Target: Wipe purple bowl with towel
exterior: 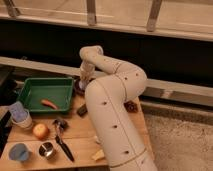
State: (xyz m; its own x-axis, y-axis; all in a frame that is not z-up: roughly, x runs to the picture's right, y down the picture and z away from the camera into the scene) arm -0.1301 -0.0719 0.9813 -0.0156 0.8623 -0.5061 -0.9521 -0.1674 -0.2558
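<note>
– at the back edge of the worktop point(82, 142), just right of the green tray point(37, 95), where is the gripper point(83, 84)?

– right there. the arm point(112, 110) rises from the front right, bends over and points down, so the gripper hangs low beside the tray's right wall.

– released, clenched, or grasping something?

– i cannot tell; its end is dark and partly hidden by the wrist.

– and the purple bowl point(78, 88)?

– a small dark purplish shape sits directly under the gripper, touching it or nearly so, close to the tray's corner. that looks like the bowl.

– what else is on the worktop?

– an orange carrot-like piece point(49, 104) lies in the tray. at the left stands a pale cup with a bluish-purple block in it, then a round orange fruit point(40, 131), a blue cup point(17, 151), a metal cup point(46, 149) and a dark-handled tool point(62, 141).
</note>
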